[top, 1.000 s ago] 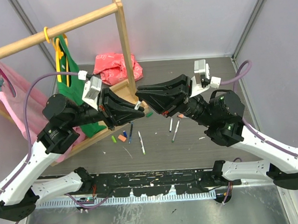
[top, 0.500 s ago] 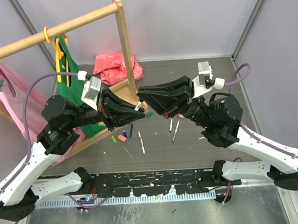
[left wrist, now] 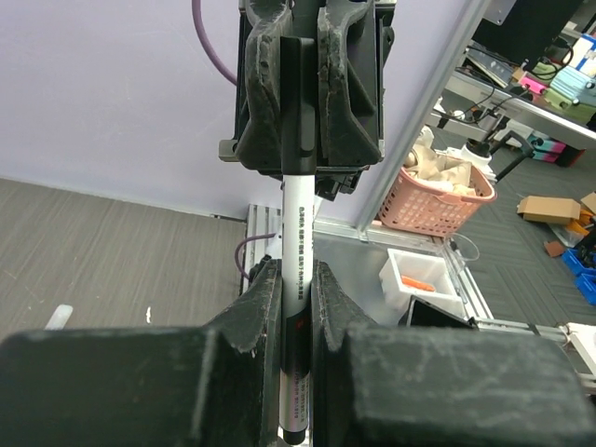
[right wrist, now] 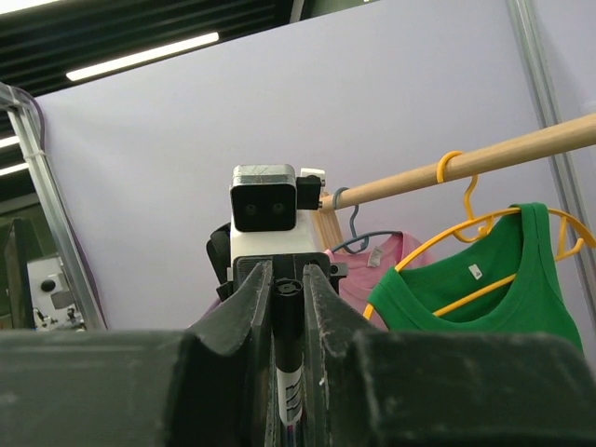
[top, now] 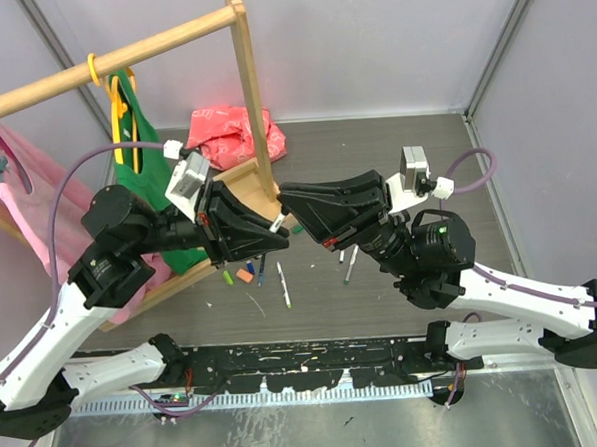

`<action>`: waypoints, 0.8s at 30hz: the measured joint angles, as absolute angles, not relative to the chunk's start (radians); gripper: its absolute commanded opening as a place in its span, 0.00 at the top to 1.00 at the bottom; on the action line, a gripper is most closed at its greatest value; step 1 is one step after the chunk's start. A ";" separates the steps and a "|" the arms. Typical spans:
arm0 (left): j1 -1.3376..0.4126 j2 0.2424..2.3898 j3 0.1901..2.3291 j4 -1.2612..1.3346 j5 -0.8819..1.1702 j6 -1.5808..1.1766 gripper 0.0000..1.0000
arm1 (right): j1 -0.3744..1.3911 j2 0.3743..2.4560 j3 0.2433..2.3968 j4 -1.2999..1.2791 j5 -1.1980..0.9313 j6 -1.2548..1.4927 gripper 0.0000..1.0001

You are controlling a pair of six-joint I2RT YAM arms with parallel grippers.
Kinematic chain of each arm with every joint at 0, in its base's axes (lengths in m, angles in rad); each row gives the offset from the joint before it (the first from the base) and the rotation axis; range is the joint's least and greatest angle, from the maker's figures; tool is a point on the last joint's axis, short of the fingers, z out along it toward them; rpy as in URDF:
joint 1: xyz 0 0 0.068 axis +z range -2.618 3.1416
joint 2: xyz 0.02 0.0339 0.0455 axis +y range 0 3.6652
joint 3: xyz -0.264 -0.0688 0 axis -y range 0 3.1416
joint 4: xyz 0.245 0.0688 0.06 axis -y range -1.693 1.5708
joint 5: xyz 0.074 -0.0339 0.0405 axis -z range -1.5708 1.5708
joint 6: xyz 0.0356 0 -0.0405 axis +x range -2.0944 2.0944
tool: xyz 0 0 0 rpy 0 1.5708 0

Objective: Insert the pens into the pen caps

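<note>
The left pincer is clamped on a white pen. The right pincer is closed on a black cap that meets the pen's tip, above mid-worktop. This pair looks nearly joined. Loose pens and caps wait toward the near edge.

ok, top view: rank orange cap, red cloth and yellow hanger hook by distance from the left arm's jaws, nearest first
1. orange cap: on the table, just toward the arm bases.
2. red cloth: back of the table.
3. yellow hanger hook: on the wooden rod, far left.
</note>
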State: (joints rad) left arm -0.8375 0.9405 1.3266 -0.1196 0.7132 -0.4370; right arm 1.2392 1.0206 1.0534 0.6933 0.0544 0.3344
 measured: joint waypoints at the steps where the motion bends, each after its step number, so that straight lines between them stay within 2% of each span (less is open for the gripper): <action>1: -0.838 0.941 1.327 -0.121 0.716 -0.439 1.00 | 1.245 1.021 1.049 0.701 0.063 0.334 1.00; 10: -0.838 0.978 1.348 -0.151 0.712 -0.435 1.00 | 1.255 0.980 1.058 0.620 0.169 0.316 0.98; 15: -0.838 1.018 1.343 -0.092 0.712 -0.450 1.00 | 1.255 0.940 1.107 0.486 0.247 0.263 0.67; 24: -0.831 1.023 1.317 0.017 0.665 -0.479 1.00 | 1.262 0.926 1.125 0.365 0.248 0.163 0.53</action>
State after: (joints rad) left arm -0.8307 1.0225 1.3167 0.0166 0.6647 -0.4793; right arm 1.2625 0.9257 1.1248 0.3649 0.2478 0.1631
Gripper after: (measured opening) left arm 0.105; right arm 0.443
